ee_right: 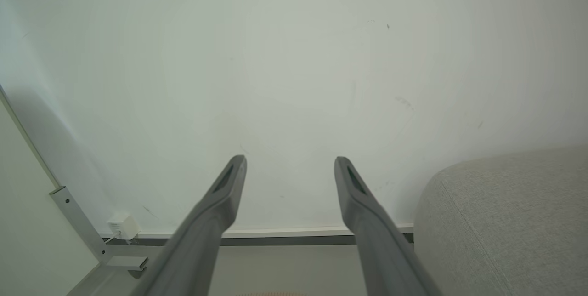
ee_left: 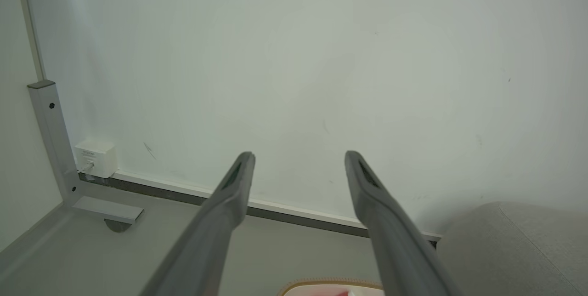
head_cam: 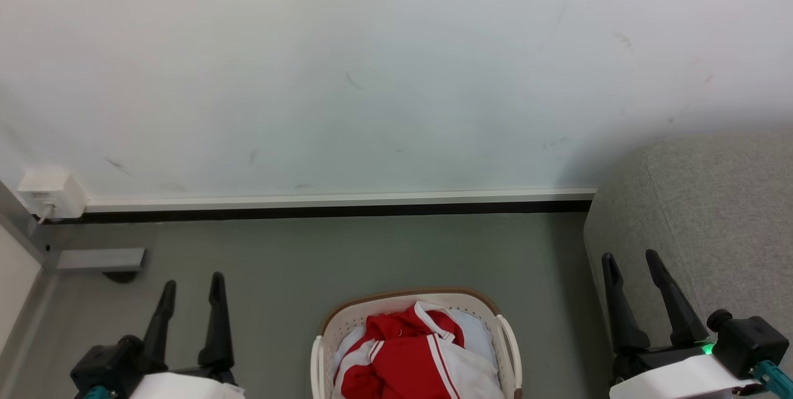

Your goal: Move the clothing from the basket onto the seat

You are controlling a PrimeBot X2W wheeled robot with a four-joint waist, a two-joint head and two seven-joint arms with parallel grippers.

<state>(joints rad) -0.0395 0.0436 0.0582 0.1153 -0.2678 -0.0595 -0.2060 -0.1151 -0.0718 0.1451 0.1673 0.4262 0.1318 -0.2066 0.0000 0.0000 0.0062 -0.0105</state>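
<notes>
Left gripper point(head_cam: 192, 281), right gripper point(head_cam: 630, 256): fingers spread, empty, flanking basket point(head_cam: 347, 313), likely ready pose before reach. Clothing point(head_cam: 409, 355) heaped inside basket, untouched; near half cut off, so count unclear. Seat point(head_cam: 712, 213) just right, beyond right gripper: short carry. Wall point(head_cam: 372, 77) behind.

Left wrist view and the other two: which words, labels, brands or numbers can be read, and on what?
No text here can be read.
On the white box low on the wall: faint print, too small to read.
On the clothing, basket and seat: no text visible.
</notes>
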